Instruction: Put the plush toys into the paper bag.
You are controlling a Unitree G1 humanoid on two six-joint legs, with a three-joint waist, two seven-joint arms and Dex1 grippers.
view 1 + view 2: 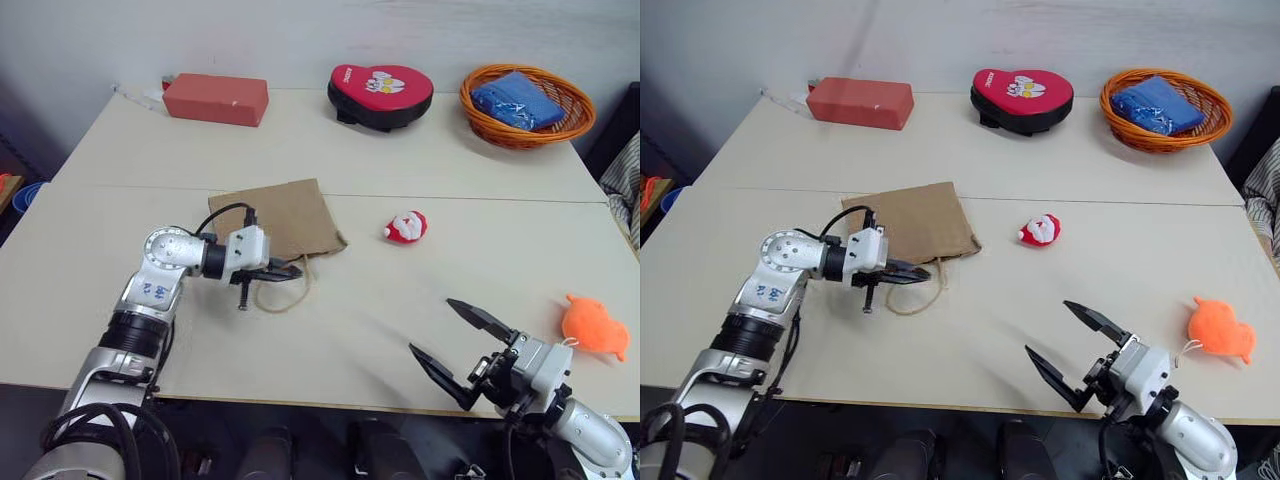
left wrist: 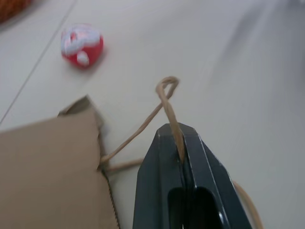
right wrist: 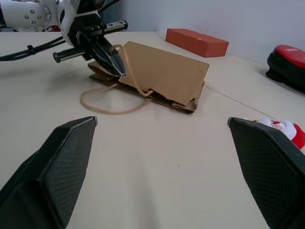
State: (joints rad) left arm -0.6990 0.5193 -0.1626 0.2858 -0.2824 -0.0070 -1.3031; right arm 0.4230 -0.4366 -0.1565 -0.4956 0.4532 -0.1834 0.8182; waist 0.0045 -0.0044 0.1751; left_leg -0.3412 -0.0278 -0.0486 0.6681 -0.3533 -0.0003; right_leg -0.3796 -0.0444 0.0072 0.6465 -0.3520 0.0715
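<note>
Left eye view: left gripper (image 1: 285,270) pinches a handle (image 2: 167,102) of the flat bag (image 1: 285,220), likely to lift it open; Santa toy (image 1: 406,227) lies beside; right gripper (image 1: 462,343) gapes empty; orange toy (image 1: 594,326) rightmost

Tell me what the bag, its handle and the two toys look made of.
Paper bag: matte brown kraft paper, creased flat. Handle, pinched in the left gripper: thin twisted paper cord, probably. Santa toy and orange toy: soft fuzzy plush, rounded shapes.
</note>
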